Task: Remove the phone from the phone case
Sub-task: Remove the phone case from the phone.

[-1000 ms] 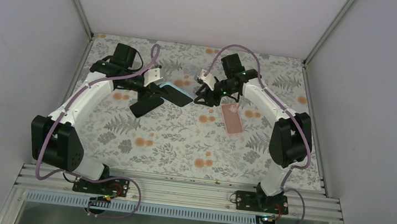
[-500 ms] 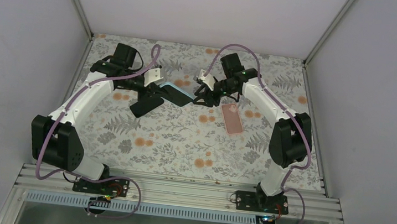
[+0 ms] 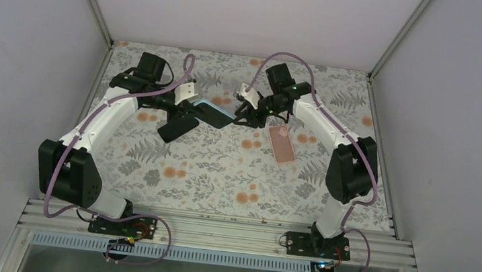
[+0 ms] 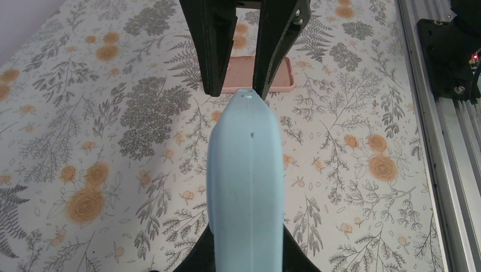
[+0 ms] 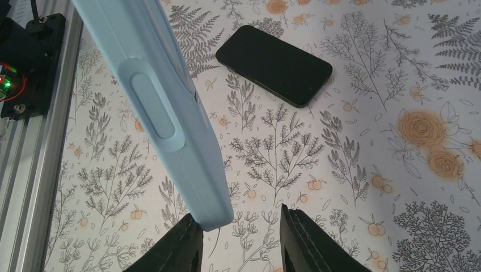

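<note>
A light blue phone case (image 3: 217,114) hangs above the table, and the phone's dark face shows inside it in the top view. My left gripper (image 3: 189,107) is shut on its left end; in the left wrist view the case (image 4: 245,181) runs edge-on out from between the fingers of that gripper (image 4: 245,252). My right gripper (image 3: 243,112) is open around the case's other end. In the right wrist view the case corner (image 5: 210,212) rests against the left finger (image 5: 178,249) of that gripper (image 5: 241,238), with a gap to the right finger (image 5: 309,243).
A black phone (image 3: 178,128) lies flat on the floral table cover below the left gripper, also seen as the black phone (image 5: 274,64). A pink case (image 3: 282,144) lies to the right of centre. Aluminium rails (image 3: 215,231) run along the near edge.
My right gripper has shifted slightly left onto the end of the blue case and its jaws have narrowed. The left gripper and the case have stayed put.
</note>
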`<move>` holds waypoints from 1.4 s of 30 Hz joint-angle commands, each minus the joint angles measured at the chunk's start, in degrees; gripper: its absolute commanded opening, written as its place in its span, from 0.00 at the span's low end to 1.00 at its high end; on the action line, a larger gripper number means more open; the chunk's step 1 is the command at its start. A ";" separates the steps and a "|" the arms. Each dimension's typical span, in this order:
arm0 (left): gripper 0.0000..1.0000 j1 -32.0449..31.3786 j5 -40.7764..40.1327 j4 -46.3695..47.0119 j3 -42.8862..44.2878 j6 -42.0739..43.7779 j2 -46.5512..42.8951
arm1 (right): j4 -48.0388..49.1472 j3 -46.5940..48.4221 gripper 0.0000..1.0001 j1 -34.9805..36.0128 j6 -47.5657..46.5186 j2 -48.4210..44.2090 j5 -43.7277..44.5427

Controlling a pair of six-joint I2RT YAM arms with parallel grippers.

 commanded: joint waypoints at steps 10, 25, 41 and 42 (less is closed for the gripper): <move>0.02 -0.27 5.05 -2.53 2.32 3.48 -0.53 | -1.62 7.64 0.36 -0.63 -2.89 3.75 3.10; 0.02 -0.36 5.19 -3.23 2.29 3.96 -0.63 | -1.84 8.83 0.42 -2.00 -4.06 4.01 4.32; 0.02 -1.08 6.30 -6.66 2.80 6.22 0.23 | -0.16 12.93 0.40 -2.15 -4.27 7.14 8.30; 0.02 -1.09 6.16 -7.07 2.80 6.53 0.16 | -0.18 13.06 0.40 -2.28 -4.45 7.22 8.68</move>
